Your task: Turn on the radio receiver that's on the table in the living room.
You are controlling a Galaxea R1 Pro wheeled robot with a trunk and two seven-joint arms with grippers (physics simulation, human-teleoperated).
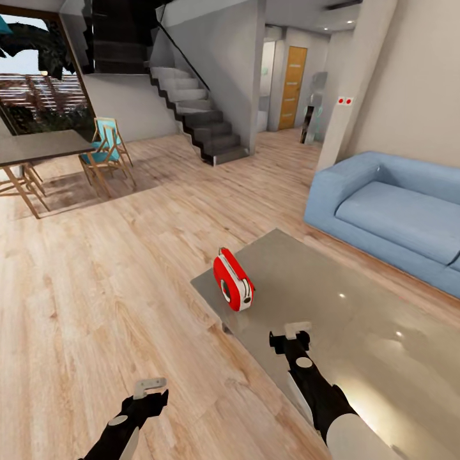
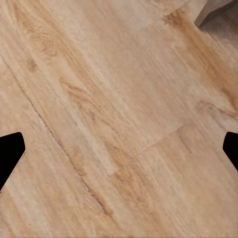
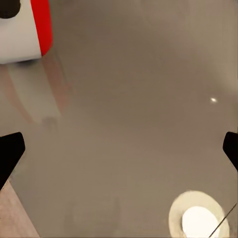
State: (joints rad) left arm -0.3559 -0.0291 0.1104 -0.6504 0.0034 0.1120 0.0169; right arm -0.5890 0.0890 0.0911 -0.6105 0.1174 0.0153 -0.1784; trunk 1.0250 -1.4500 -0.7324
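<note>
The red radio receiver (image 1: 233,280) with white side trim stands upright near the corner of the low glossy grey table (image 1: 358,332) in the living room. My right gripper (image 1: 291,337) hovers over the table, a short way in front of the radio, fingers spread open and empty. In the right wrist view a corner of the radio (image 3: 27,29) shows beyond the open fingertips (image 3: 10,153), above the reflective table top (image 3: 139,114). My left gripper (image 1: 148,391) hangs open over the wood floor (image 2: 114,119), to the left of the table.
A light-blue sofa (image 1: 396,214) stands right of the table. A dark dining table (image 1: 35,148) with wooden chairs (image 1: 105,153) sits at the far left. A staircase (image 1: 198,115) rises at the back, with a hallway and orange door (image 1: 292,86) beyond.
</note>
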